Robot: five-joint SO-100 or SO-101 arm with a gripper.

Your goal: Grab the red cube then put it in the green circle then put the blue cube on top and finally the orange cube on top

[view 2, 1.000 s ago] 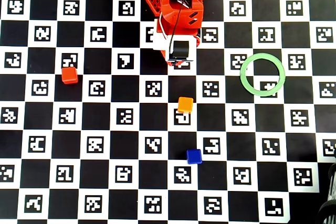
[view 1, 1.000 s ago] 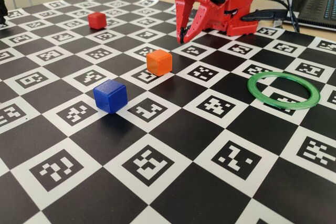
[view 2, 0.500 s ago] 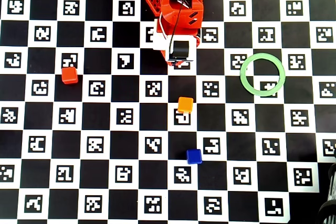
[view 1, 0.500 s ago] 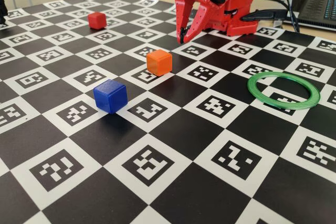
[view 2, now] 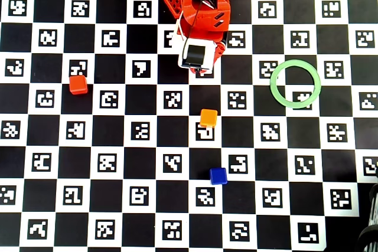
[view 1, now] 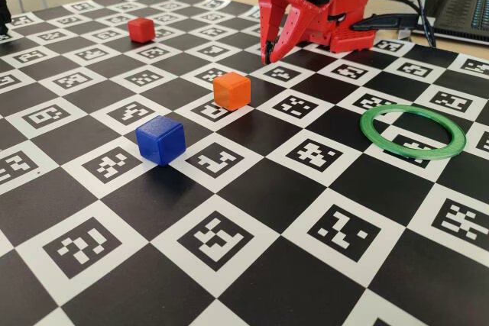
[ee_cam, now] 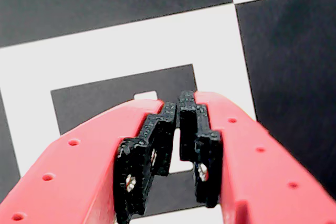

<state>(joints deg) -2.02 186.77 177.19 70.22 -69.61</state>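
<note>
The red cube (view 1: 140, 30) (view 2: 78, 84) sits far left on the chequered mat, well away from the arm. The orange cube (view 1: 231, 90) (view 2: 208, 117) lies mid-mat, in front of the arm, and the blue cube (view 1: 160, 140) (view 2: 218, 175) lies nearer the front. The green circle (view 1: 367, 129) (view 2: 273, 84) lies flat at the right with nothing inside it. My gripper (view 1: 267, 57) (ee_cam: 178, 103) hangs point-down just in front of the red arm base, above a marker square. Its black-padded tips meet and hold nothing. No cube shows in the wrist view.
The red arm base (view 1: 336, 5) stands at the back edge of the mat. A laptop (view 1: 466, 5) and black cables (view 1: 397, 20) lie behind it at the right. The mat (view 2: 118, 146) is a black-and-white marker board.
The arm's wrist has turned slightly about its own axis, and the fingers now hang steeper. The cubes and the ring have not moved.
</note>
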